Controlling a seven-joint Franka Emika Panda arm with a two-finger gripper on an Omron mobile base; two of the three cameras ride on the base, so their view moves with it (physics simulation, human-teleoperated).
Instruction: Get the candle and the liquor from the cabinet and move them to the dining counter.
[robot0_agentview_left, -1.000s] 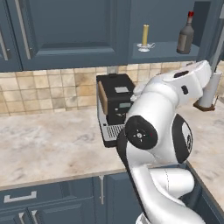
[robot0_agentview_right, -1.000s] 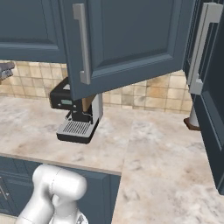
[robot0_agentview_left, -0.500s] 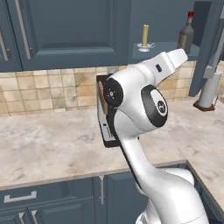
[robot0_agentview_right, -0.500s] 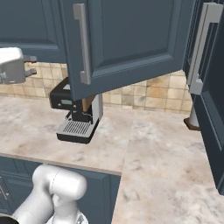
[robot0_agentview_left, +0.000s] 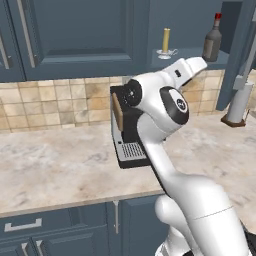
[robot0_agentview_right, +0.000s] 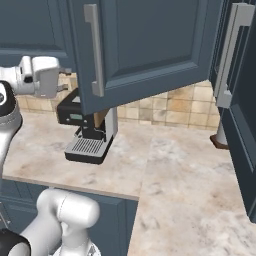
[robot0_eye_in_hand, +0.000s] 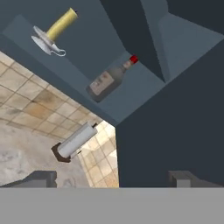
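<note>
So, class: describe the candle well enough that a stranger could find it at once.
Look up at the open dark blue cabinet above the tiled wall and coffee machine. On its bottom shelf stand two things, apart. The candle is the slim yellow stick in a silvery saucer holder, shorter than the dark, red-capped liquor bottle to its right.

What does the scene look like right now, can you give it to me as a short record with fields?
candle: upright on the open cabinet shelf
liquor: upright on the same shelf, apart from the candle
gripper: open, empty, below the shelf
paper-towel roll: upright on the counter
coffee machine: on the counter by the tiled wall
</note>
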